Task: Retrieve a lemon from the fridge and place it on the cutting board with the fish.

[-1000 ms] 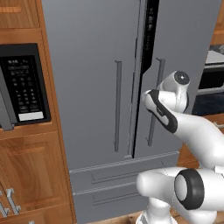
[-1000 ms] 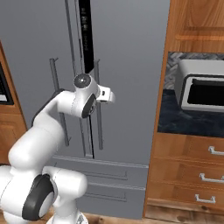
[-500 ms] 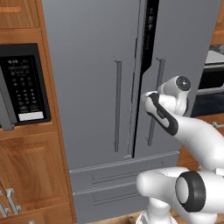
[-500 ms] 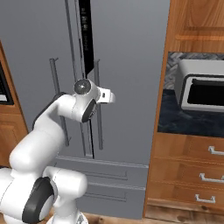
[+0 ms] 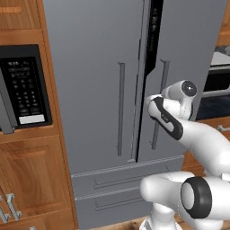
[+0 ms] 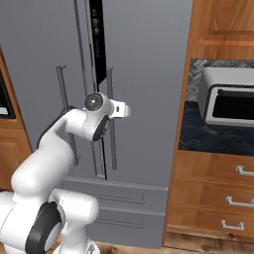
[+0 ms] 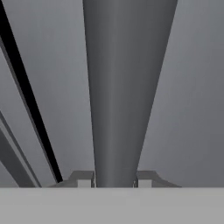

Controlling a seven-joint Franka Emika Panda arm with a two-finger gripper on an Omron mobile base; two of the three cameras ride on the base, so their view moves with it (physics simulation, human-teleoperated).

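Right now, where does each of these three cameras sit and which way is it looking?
Left base view: behind the arm's left, facing the fridge and microwave; arm at lower right.
Right base view: behind its right, facing fridge and toaster oven; arm at lower left.
Hand view: on the hand, pincer fingertips flanking the right door handle.
Both base views share fridge, handle, arm.

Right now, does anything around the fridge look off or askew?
Nothing stands out. The fridge doors are shut, and the gripper has its fingertips on either side of the right door's handle.

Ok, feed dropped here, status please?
Pincer clamped on right door handle. Fridge doors closed. Nothing in the way.
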